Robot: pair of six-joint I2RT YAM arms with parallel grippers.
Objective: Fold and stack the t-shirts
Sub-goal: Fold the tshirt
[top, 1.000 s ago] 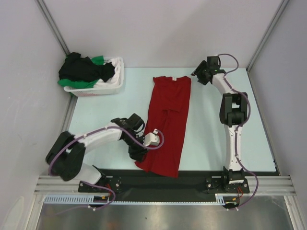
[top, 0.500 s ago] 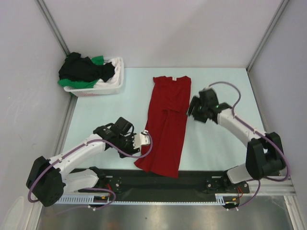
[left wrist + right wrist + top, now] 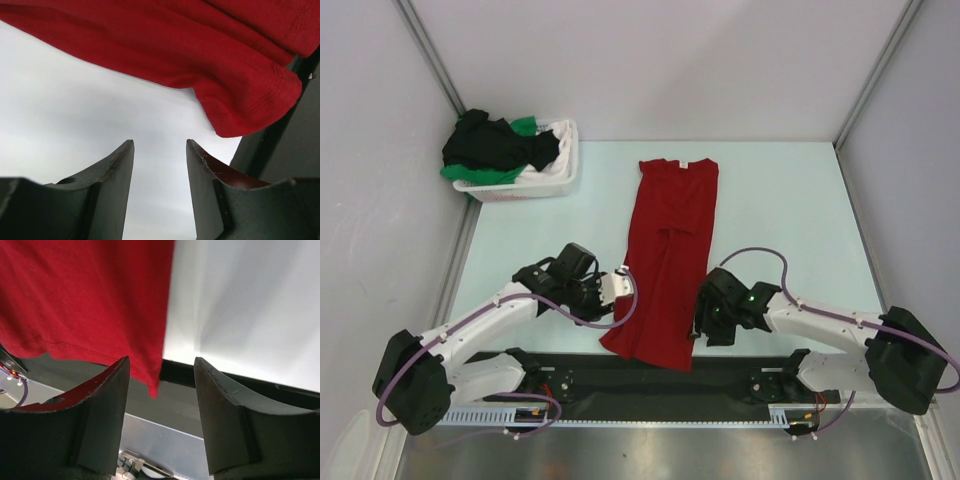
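On table point(image 3: 770, 200), red t-shirt point(image 3: 670, 260) laid out as long strip, hem overhanging near edge. Left gripper point(image 3: 160, 145) and right gripper point(image 3: 161, 362) near hem corners, jaws half open, nothing gripped. Corners best pinched together, deep between fingers, lifted evenly imo.

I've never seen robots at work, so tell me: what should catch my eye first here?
A bright red t-shirt, folded into a long strip, lies along the middle of the table. The left gripper and right gripper flank its near end, both open. A white basket heaped with black and green t-shirts sits far left.
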